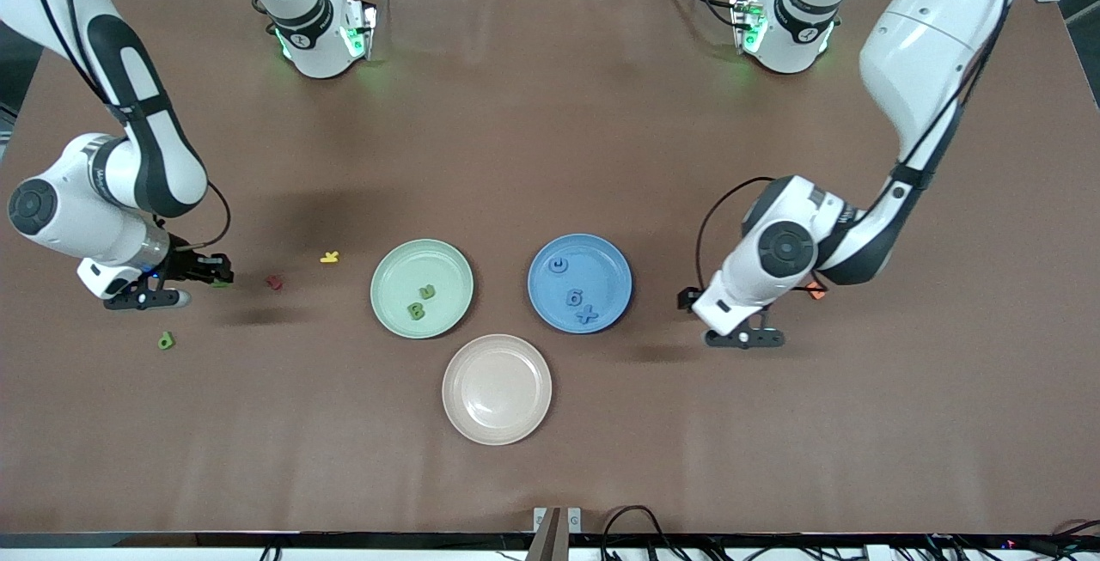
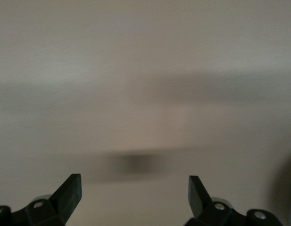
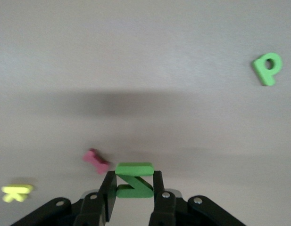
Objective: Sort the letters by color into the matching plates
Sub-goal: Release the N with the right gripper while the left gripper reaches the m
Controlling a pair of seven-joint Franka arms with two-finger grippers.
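Right wrist view shows the right gripper (image 3: 132, 188) pinching a green Z letter (image 3: 134, 180) between its fingers, low over the table (image 1: 550, 475) toward the right arm's end. To do the carry well, it should lift clear of the red letter (image 1: 274, 283) and yellow letter (image 1: 329, 258), travel toward 3 o'clock, and release over the green plate (image 1: 391, 269), which already holds two green letters. A green P letter (image 1: 166, 340) waits. The left gripper (image 1: 744, 338) hangs wide and empty beside the blue plate (image 1: 606, 265). Brown matte tabletop; cables edge the room.
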